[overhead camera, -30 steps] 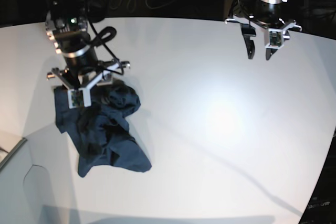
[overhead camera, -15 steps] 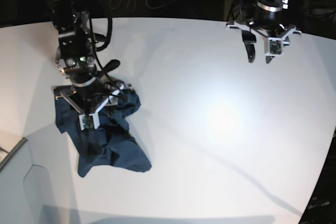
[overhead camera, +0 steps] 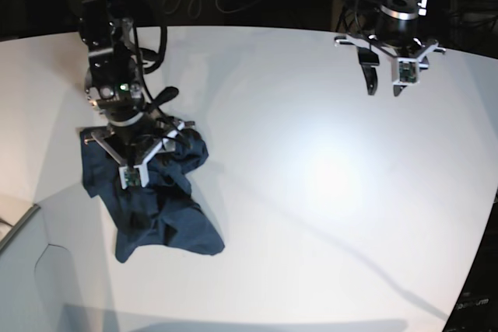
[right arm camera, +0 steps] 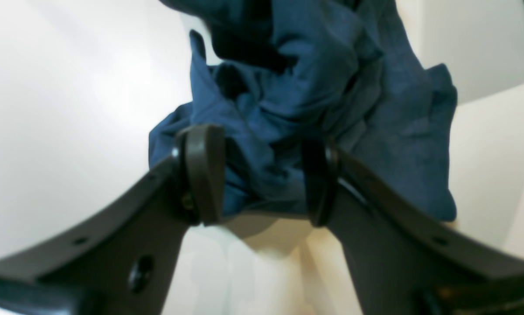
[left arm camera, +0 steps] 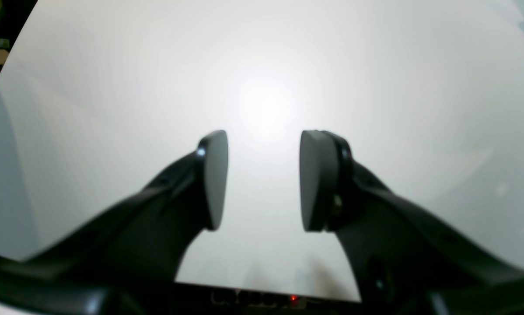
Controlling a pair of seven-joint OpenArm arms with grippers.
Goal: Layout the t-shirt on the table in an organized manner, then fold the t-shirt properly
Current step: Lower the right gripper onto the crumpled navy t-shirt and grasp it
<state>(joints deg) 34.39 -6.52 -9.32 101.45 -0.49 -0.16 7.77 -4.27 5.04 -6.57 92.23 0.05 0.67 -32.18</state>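
The white table [overhead camera: 311, 192] carries a crumpled navy t-shirt [overhead camera: 156, 207] near its left edge. The right gripper [right arm camera: 262, 183] is down on the shirt, jaws apart with bunched cloth between them. The left gripper [left arm camera: 262, 179] hangs parted and empty above the far right corner.

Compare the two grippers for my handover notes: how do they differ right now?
The right gripper is down at the crumpled t-shirt, its fingers straddling a fold of cloth; the left gripper hangs over bare table, with nothing between its fingers. Both stand open.
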